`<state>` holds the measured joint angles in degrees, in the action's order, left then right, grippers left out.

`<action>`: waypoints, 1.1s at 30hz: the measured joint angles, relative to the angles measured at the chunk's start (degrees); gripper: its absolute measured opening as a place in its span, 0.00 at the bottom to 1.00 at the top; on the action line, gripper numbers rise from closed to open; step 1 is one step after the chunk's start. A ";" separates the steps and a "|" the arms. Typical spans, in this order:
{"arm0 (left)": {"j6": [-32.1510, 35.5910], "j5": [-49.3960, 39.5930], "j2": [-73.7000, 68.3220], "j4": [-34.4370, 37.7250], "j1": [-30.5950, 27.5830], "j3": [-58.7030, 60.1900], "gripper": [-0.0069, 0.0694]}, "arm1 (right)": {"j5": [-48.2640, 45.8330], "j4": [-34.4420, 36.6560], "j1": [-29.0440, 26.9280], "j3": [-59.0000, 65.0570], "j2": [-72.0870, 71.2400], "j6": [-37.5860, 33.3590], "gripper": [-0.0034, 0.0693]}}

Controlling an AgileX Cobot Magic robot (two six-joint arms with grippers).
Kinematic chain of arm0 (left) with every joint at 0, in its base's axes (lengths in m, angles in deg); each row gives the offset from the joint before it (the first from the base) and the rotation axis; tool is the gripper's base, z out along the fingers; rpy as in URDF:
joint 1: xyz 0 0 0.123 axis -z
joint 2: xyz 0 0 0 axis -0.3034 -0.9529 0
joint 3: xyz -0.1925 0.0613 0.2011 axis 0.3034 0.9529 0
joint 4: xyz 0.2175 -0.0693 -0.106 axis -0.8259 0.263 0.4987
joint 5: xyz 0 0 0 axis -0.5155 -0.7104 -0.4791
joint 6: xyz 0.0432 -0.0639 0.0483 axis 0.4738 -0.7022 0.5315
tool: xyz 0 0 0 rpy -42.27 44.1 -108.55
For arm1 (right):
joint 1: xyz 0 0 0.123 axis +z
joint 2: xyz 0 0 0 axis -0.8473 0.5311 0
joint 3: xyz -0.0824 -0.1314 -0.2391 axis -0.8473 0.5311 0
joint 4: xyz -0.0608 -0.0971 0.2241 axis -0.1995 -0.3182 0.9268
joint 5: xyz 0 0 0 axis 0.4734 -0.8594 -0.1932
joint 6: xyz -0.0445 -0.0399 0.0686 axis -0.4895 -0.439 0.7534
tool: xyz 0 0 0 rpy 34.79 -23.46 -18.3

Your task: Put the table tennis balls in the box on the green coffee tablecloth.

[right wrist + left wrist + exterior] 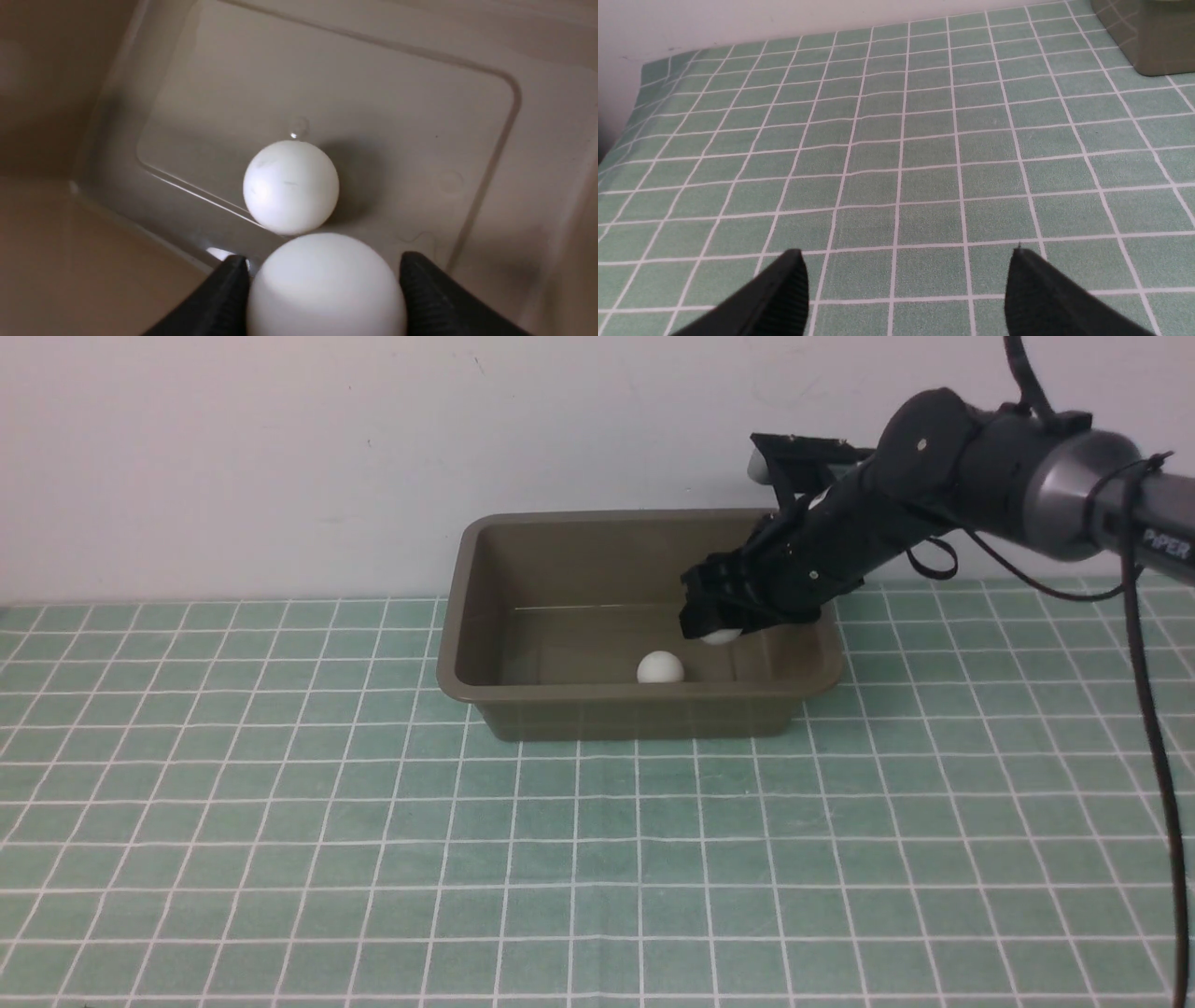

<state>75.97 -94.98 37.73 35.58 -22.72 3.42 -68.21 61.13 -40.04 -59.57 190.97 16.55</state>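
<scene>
Ball 1 [660, 666]: white, matte, resting on the floor of the box [485, 616], near the front wall and about midway along it. A few faint grey scuffs show on it in the right wrist view.

Ball 2 [324, 284]: held in the right gripper [717, 627], one black finger pressed against each side. It hangs inside the box, above the floor, just beside ball 1 and toward the robot's right. From the front, only its lower edge shows beneath the fingers. The two balls do not touch.

Box: olive-drab, open-topped, rounded corners. It stands on the green checked tablecloth [280, 821] toward the far edge, close to the white wall [233, 448]. The floor is glossy and carries a raised rectangular outline.

Right arm [980, 467]: reaches in from the right and slopes down over the box's right rim, with only the fingers inside the box. A black cable [1156, 728] hangs from it down the right side of the scene.

Left gripper [908, 261]: not visible from the front. Its own camera shows the jaws spread wide with nothing between them, over bare cloth. One corner of the box is visible well apart from it.
</scene>
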 joint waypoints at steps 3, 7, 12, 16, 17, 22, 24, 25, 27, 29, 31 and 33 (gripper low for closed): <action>0.00 0.00 0.00 0.00 0.00 0.00 0.76 | 0.22 0.07 0.00 -0.05 0.05 0.00 0.69; 0.00 0.00 0.00 0.00 0.00 0.00 0.76 | 0.07 0.07 0.00 -0.41 0.05 0.00 0.75; 0.00 0.00 0.00 0.00 0.00 0.00 0.76 | -5.78 0.06 0.00 -6.77 0.12 0.00 0.73; 0.00 0.00 0.00 0.00 0.00 0.00 0.76 | -19.83 -3.35 0.00 -21.76 0.12 0.00 0.65; 0.00 0.00 0.00 0.00 0.00 0.00 0.76 | -21.66 -4.61 0.00 -25.18 0.12 0.17 0.62; 0.00 0.00 0.00 -0.05 0.00 0.00 0.76 | -23.55 -8.55 -1.10 -31.86 -3.08 5.40 0.52; 0.00 0.00 0.00 -0.05 0.00 0.00 0.76 | -24.37 -10.70 -2.23 -32.12 -6.66 7.81 0.45; 0.00 0.00 0.00 -0.05 0.00 0.00 0.76 | -24.62 -11.63 -3.02 -32.12 -8.44 8.55 0.43; 0.00 0.00 0.00 -0.05 0.00 0.00 0.76 | -24.95 -13.51 -4.81 -32.13 -13.52 10.26 0.36; 0.00 0.00 0.00 -0.05 0.00 0.00 0.76 | -25.21 -14.11 -5.96 -32.32 -17.75 11.35 0.32; 0.00 0.00 0.00 -0.05 0.00 0.00 0.76 | -25.34 -14.52 -6.76 -32.52 -21.58 11.78 0.30; 0.00 0.00 0.00 -0.05 0.00 0.00 0.76 | -25.40 -15.09 -7.18 -32.59 -25.71 11.92 0.29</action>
<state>75.97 -94.98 37.73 35.52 -22.72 3.42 -93.61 46.03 -47.22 -92.15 165.26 28.47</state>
